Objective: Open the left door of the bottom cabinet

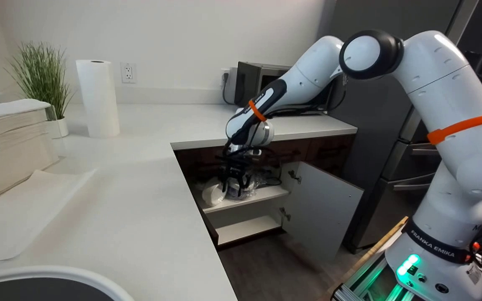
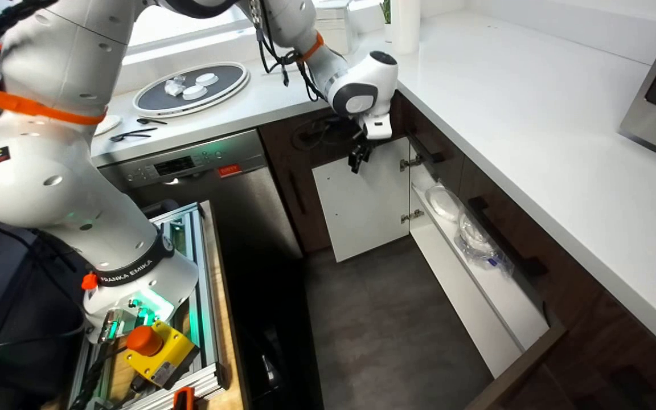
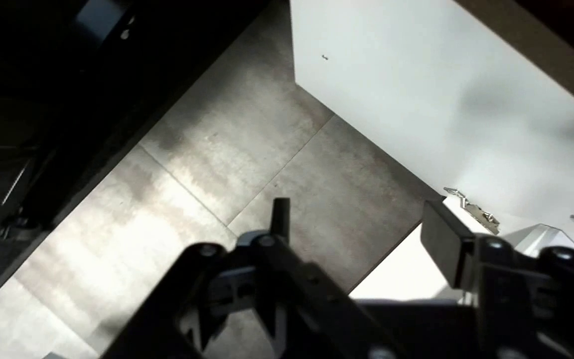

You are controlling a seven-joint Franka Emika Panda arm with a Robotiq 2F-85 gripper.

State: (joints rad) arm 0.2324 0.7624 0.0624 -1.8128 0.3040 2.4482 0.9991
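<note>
The bottom cabinet stands open, with pale shelves under a white counter. It also shows in an exterior view. The left door stands swung out from the corner, its white inner face in view there. In an exterior view only a dark brown strip of the left door shows past the counter edge. In the wrist view its inner face and brown top edge fill the upper right. My gripper is open and empty, pointing down beside that inner face; contact cannot be told. It shows in both exterior views.
The right door also stands open, its edge visible in an exterior view. White dishes and a clear plastic bag lie on the upper shelf. A dishwasher and fridge flank the floor.
</note>
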